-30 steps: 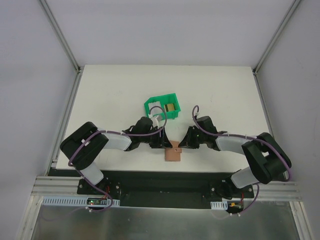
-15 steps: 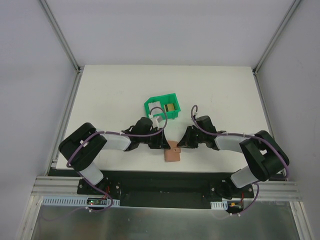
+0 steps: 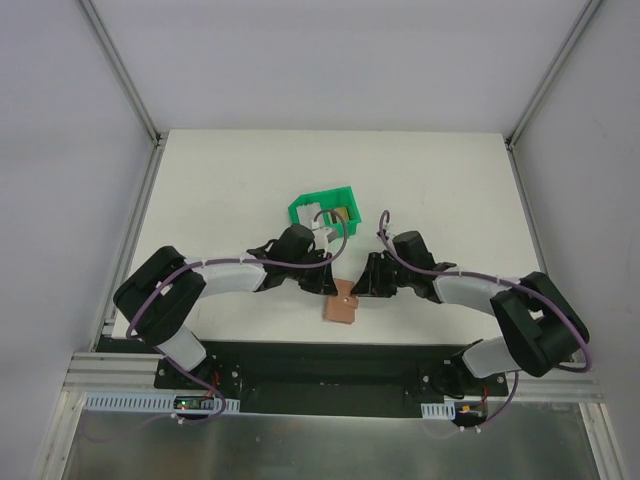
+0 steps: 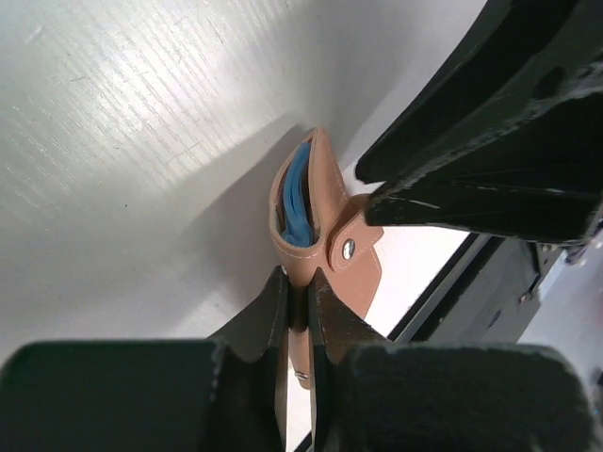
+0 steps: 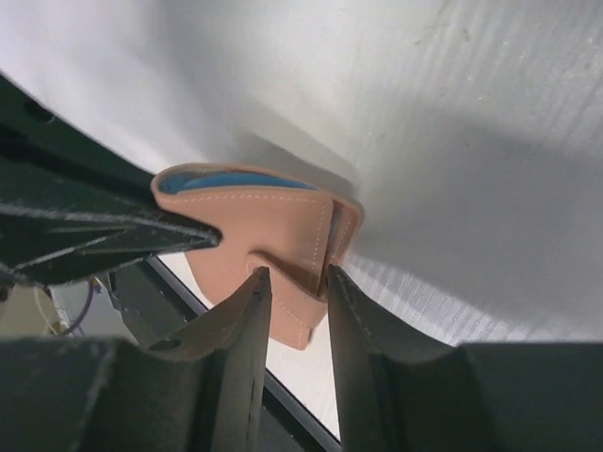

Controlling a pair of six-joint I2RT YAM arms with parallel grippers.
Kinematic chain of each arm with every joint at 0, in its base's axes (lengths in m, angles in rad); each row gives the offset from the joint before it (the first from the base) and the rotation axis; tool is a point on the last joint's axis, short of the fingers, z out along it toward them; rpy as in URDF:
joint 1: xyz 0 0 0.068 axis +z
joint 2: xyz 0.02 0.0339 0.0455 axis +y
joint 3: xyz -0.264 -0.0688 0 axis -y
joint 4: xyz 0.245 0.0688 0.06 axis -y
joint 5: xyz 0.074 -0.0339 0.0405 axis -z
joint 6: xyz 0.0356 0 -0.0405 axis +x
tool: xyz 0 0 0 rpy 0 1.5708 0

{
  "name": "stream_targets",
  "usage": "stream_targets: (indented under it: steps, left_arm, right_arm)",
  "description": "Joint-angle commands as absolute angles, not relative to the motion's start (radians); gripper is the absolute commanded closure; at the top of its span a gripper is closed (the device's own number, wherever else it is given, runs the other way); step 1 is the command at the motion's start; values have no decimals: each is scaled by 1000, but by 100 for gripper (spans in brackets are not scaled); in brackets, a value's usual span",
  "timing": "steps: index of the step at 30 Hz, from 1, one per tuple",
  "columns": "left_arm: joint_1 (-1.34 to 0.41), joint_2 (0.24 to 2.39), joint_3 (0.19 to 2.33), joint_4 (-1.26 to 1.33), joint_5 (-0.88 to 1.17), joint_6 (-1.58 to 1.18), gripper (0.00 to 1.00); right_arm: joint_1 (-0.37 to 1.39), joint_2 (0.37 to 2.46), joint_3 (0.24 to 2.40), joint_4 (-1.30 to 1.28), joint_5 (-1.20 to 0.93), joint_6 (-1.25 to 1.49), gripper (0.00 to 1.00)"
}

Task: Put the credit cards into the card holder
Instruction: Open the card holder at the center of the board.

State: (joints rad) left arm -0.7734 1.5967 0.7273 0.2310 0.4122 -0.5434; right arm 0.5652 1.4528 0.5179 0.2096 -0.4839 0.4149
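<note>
Handover-ish moment here: the left gripper (image 4: 299, 284) is clamped tight on the left side edge of the wallet (image 4: 328, 207), holding it up on edge just over the table (image 3: 230, 180), near the front edge between the two arms. The right gripper (image 5: 294, 282) has its jaws parted a little with the snap tab (image 5: 294, 320) sitting between them, and to me that looks loose rather than a real grip. If I were doing this step, I'd let the left pinch carry the weight and use the right only to peel the flap back so the pockets face up. Go slow, since a pinch at the side of soft leather will let the thing flop or twist. I'd also lay it flat and open before going for any card. The cards (image 3: 343, 214) are over in the green bin (image 3: 297, 212), well behind the wallet. I can make out a gold one and something pale beside it, partly under a cable. The blue one I can't find. There's blue showing inside the wallet's mouth, but I can't tell if that's lining or a card. From above both grippers cover only the sides of the wallet, and the wrist views cut off its lower half.
</note>
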Motion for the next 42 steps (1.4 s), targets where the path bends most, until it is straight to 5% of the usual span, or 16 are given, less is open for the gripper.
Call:
stream_targets:
  steps: [1,28,42]
  left_arm:
    - [-781,1601,762,104,465,-358,100]
    - [-779,1629,773,103,460,-282,100]
    - [-778,1654,764,113,262,-480,100]
  right_arm:
    - [571,1352,555,138,-494,273,66]
    - [595,1581,558,268,-844,186,58]
    - [638,1638,558,278,-939,167,77]
